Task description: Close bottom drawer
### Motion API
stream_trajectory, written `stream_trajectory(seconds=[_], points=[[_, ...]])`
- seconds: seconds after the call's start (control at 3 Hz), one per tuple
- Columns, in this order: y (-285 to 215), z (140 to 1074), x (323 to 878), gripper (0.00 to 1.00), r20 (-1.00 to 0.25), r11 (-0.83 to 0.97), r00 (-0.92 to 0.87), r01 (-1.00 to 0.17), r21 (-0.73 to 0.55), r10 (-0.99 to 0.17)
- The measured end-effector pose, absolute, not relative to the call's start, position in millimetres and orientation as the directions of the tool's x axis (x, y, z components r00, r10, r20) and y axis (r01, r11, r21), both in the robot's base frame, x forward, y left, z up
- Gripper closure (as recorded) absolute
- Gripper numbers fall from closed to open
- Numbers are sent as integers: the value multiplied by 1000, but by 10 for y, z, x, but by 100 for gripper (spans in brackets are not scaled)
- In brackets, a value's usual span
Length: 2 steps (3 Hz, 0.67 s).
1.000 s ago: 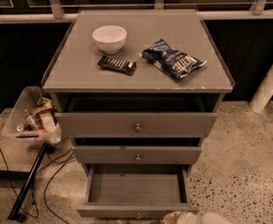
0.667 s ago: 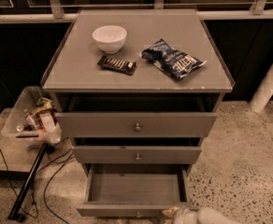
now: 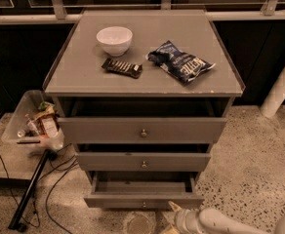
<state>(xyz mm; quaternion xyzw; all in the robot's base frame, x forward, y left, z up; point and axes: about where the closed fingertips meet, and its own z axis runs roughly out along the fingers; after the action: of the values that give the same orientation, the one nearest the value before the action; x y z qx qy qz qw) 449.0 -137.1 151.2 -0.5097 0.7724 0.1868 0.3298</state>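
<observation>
The bottom drawer of the grey cabinet stands partly pulled out, with a strip of its inside showing behind the plain front and its small knob. The middle drawer and top drawer sit nearly flush. My gripper is at the bottom edge of the view, right at the front of the bottom drawer, towards its right side. The white arm runs off to the lower right.
On the cabinet top lie a white bowl, a dark snack bar and a blue chip bag. A clear bin of rubbish stands at the left, with a black pole and cables on the floor. A white post stands at the right.
The bottom drawer has slid inward and shows much less of its inside than before. My gripper has moved forward with it, towards the cabinet.
</observation>
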Motion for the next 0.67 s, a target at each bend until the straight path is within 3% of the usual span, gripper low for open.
stream_trajectory(seconds=[0.33,0.67], points=[[-1274,1551,4927,41,-717,379,-202,-921,-93,-667],[-1509,1677,5364,39,-713,412,-184,-897,-159,-676]])
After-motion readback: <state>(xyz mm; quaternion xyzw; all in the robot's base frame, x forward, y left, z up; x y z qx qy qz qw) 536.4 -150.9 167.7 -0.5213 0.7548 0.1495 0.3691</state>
